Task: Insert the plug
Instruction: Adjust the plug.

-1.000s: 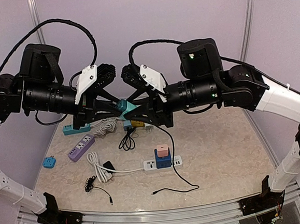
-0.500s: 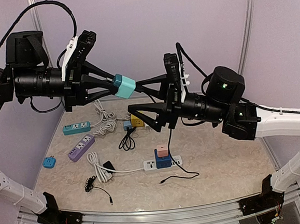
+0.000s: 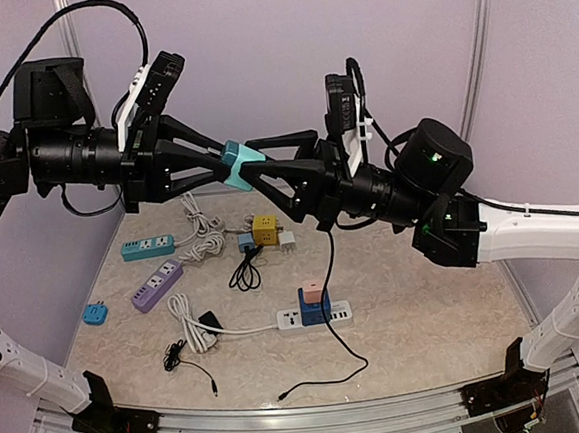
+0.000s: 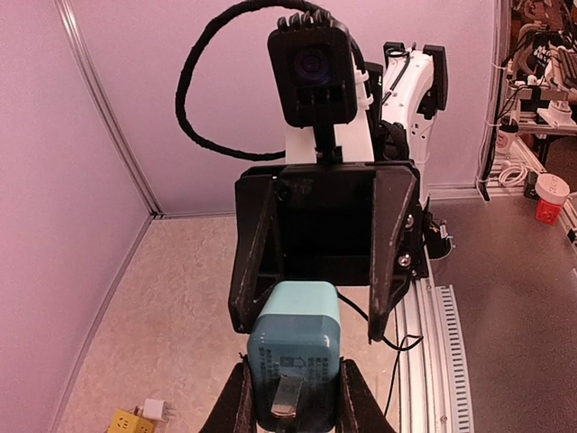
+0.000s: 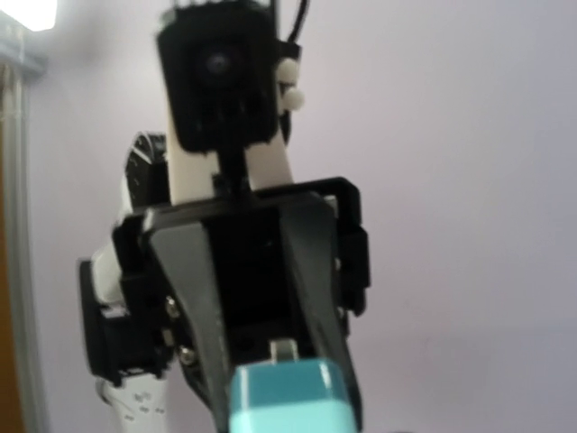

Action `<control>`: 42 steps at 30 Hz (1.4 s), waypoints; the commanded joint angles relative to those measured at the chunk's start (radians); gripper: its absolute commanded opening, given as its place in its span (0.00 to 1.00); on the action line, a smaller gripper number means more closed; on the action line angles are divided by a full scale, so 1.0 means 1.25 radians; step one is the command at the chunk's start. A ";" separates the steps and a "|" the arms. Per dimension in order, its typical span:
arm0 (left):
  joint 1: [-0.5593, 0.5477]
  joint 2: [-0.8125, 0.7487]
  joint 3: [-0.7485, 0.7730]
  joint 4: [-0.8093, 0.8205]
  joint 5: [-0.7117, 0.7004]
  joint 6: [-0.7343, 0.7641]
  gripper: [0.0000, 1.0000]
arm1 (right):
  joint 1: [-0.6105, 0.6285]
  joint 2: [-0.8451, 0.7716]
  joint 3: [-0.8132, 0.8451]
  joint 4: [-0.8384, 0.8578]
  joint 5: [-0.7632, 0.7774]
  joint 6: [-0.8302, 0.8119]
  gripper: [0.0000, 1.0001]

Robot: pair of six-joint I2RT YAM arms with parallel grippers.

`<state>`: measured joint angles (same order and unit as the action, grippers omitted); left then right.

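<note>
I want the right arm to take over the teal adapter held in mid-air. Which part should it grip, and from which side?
Probably best to grip the free end of the adapter by its two flat side faces, coming straight in from opposite the left gripper, which clamps the other end. The open right gripper straddles those faces. Avoid the labelled face with the metal pin.

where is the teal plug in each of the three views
top external: upper centre, in mid-air, teal plug between left tool and right tool.
left wrist: bottom centre, gripped by the left tool.
right wrist: bottom edge, centre, partly cut off.
shared landmark: a black tool facing the plug, right behind it in both wrist views.
</note>
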<state>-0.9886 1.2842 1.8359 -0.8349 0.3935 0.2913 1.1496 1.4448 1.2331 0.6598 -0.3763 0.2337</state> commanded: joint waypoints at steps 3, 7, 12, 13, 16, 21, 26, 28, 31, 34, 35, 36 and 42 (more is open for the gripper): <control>0.009 0.005 0.018 0.042 0.019 -0.016 0.00 | 0.001 0.019 0.022 -0.010 0.005 0.006 0.50; 0.012 0.006 0.025 0.045 0.019 -0.019 0.00 | 0.001 0.027 0.026 -0.011 0.005 0.005 0.42; 0.012 0.008 0.031 0.045 0.027 -0.017 0.00 | 0.001 0.028 0.024 -0.021 0.023 -0.003 0.45; 0.012 0.009 0.031 0.045 0.028 -0.019 0.00 | 0.001 0.030 0.024 -0.020 0.022 -0.003 0.41; 0.013 0.010 0.030 0.043 0.026 -0.017 0.00 | 0.001 0.031 0.026 -0.016 0.014 0.000 0.11; 0.014 0.003 0.008 0.026 -0.005 0.001 0.37 | -0.001 -0.002 0.008 -0.036 0.055 -0.002 0.00; 0.015 -0.021 0.001 -0.010 -0.144 0.139 0.99 | -0.013 -0.087 0.033 -0.313 0.320 -0.001 0.00; 0.015 -0.031 0.005 -0.030 -0.221 0.205 0.99 | -0.018 -0.112 0.070 -0.493 0.458 0.036 0.00; 0.019 -0.040 -0.007 -0.077 -0.367 0.290 0.99 | -0.023 -0.140 0.135 -0.778 0.591 0.132 0.00; 0.024 -0.045 -0.021 -0.168 -0.467 0.339 0.99 | -0.025 -0.170 0.165 -1.017 0.639 0.236 0.00; 0.026 -0.043 -0.022 -0.204 -0.489 0.350 0.99 | -0.026 -0.181 0.162 -1.061 0.636 0.261 0.00; 0.027 -0.041 -0.022 -0.236 -0.504 0.356 0.99 | -0.026 -0.192 0.154 -1.096 0.631 0.284 0.00; 0.057 -0.078 -0.058 -0.356 -0.510 0.397 0.99 | -0.027 -0.205 0.133 -1.211 0.589 0.354 0.00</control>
<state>-0.9463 1.2282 1.8050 -1.1271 -0.1852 0.7109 1.1213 1.1847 1.4151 -0.6426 0.3546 0.5720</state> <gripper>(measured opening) 0.988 0.212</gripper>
